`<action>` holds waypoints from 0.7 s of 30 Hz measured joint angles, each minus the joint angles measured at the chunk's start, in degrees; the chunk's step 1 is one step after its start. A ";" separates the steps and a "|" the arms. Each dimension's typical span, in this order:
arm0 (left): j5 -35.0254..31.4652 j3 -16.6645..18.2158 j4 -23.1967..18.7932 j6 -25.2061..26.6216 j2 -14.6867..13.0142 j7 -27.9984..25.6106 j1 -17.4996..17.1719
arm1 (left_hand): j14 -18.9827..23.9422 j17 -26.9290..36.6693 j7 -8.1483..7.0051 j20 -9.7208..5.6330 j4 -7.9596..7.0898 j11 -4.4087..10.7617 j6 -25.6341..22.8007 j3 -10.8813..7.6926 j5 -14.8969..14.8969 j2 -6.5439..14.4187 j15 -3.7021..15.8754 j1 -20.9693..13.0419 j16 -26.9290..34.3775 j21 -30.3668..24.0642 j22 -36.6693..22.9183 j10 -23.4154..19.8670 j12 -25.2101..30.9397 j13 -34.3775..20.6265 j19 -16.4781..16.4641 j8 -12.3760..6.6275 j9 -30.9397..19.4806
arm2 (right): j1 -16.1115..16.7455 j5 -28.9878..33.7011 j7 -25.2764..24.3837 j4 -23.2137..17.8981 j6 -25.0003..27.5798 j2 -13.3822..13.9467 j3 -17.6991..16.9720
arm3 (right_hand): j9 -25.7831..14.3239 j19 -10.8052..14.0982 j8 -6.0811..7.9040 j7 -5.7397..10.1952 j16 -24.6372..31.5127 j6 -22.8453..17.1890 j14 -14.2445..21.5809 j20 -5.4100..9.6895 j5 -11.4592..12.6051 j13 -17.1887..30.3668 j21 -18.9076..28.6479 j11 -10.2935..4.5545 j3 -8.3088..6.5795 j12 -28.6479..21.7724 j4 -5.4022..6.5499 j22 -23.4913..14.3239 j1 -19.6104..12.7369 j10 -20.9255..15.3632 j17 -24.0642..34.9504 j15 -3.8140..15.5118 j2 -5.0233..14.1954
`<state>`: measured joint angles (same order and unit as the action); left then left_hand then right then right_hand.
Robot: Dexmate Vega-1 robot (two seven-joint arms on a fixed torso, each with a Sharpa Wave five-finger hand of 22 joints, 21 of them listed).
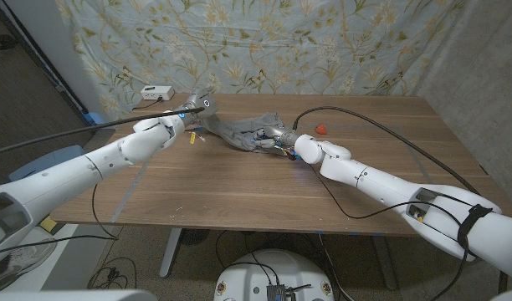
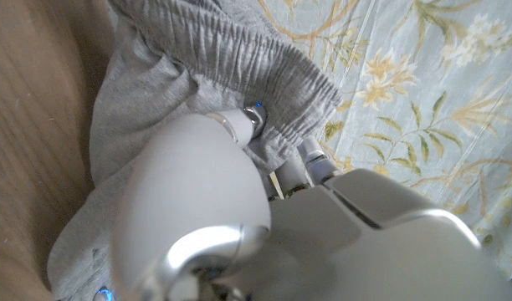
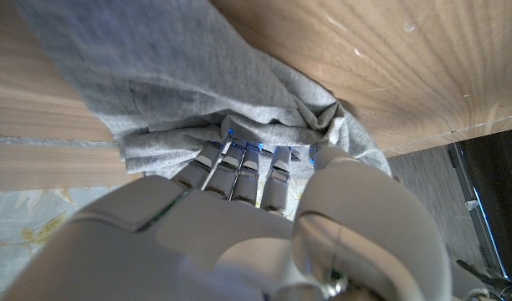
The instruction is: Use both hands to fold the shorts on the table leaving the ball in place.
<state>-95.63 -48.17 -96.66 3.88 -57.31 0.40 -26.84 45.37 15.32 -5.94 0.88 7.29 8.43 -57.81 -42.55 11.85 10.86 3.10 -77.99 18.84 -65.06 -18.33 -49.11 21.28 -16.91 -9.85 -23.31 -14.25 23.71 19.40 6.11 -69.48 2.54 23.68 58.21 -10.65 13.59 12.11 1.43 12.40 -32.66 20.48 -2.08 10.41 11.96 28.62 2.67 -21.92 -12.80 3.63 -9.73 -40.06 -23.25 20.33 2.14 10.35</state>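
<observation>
Grey shorts [image 1: 239, 130] lie bunched at the far middle of the wooden table [image 1: 264, 188]. My left hand [image 1: 185, 117] holds the elastic waistband end [image 2: 264, 58] lifted off the table at the shorts' left. My right hand [image 1: 281, 140] grips a crumpled fold of grey cloth [image 3: 264, 125] at the shorts' right end, fingers [image 3: 239, 163] dug into it. A small red ball [image 1: 322, 129] sits on the table just right of my right hand, apart from the cloth.
A white box [image 1: 154, 93] stands at the far left corner. A black cable [image 1: 381, 134] loops across the table's right side. A small yellow bit [image 1: 191, 139] lies by my left hand. A floral curtain [image 1: 264, 42] hangs behind the table.
</observation>
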 measured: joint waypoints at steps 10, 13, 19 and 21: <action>-6.12 -2.59 2.85 -6.84 1.64 -4.61 7.00 | -0.22 -0.17 -0.20 -0.23 0.00 0.30 0.20 0.01 -0.23 -0.01 0.23 0.01 -0.44 -0.44 0.55 0.31 -0.53 -0.53 0.68 0.00 0.16 | 0.44 0.56 -0.16 -0.36 -0.82 0.46 0.02 | 0.00 -0.59 0.00 -0.20 0.12 -0.20 -0.03 0.59 0.00 -0.01 0.00 -0.01 -0.16 0.00 -0.16 0.00 0.00 0.01 -0.03 0.00 0.00; -7.47 -3.73 3.84 -8.74 2.43 -6.00 9.14 | -0.22 -0.17 -0.40 -0.26 0.00 0.30 0.40 0.01 -0.34 -0.01 0.23 0.01 -0.47 -0.44 0.80 0.31 -0.53 -0.53 1.08 0.00 0.16 | 0.57 0.75 -0.16 -0.44 -1.04 0.62 0.02 | 0.00 -0.59 0.00 -0.20 0.11 -0.20 -0.03 0.59 0.00 0.00 0.00 -0.01 -0.25 0.00 -0.26 0.00 0.00 0.01 -0.02 0.01 0.00; -9.59 -6.59 5.81 -12.80 4.31 -8.83 13.35 | -0.22 -0.17 -0.61 -0.26 0.00 0.40 0.62 0.01 -0.35 -0.01 0.23 0.04 -0.47 -1.06 1.10 0.83 -0.74 -0.80 1.08 0.00 0.15 | 0.68 1.07 -0.17 -0.43 -1.48 0.77 0.06 | 0.00 -0.59 0.00 0.11 0.08 -0.52 -0.04 0.60 0.00 -0.01 -0.01 -0.01 -0.39 0.01 -0.39 0.11 0.00 0.01 -0.01 0.01 0.00; -10.01 -7.86 6.44 -13.87 5.07 -9.66 14.92 | -0.22 -0.17 -0.61 -0.49 0.09 0.40 0.62 0.10 -0.35 -0.02 0.23 0.06 -0.48 -1.12 1.33 0.83 -0.95 -0.80 1.31 0.00 0.16 | 0.71 1.17 -0.17 -0.33 -1.73 0.79 0.08 | 0.00 -0.59 0.00 -0.01 0.25 -0.64 -0.06 0.60 0.00 -0.02 -0.10 -0.01 -0.39 0.01 -0.39 0.13 0.00 0.01 -0.01 0.01 0.00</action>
<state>-105.64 -56.03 -90.23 -9.99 -52.24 -9.26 -11.91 45.15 15.15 -6.55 0.39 7.38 8.83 -57.19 -42.45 11.50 10.85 3.33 -77.93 18.36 -66.18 -17.01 -48.28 20.33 -17.71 -8.54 -23.30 -14.10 24.41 20.57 5.94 -69.81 0.80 24.47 58.29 -10.65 13.00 12.11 1.42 12.65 -33.29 20.43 -1.48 10.41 11.94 28.52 2.66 -22.31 -12.79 3.24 -9.61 -40.06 -23.23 20.32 2.16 10.35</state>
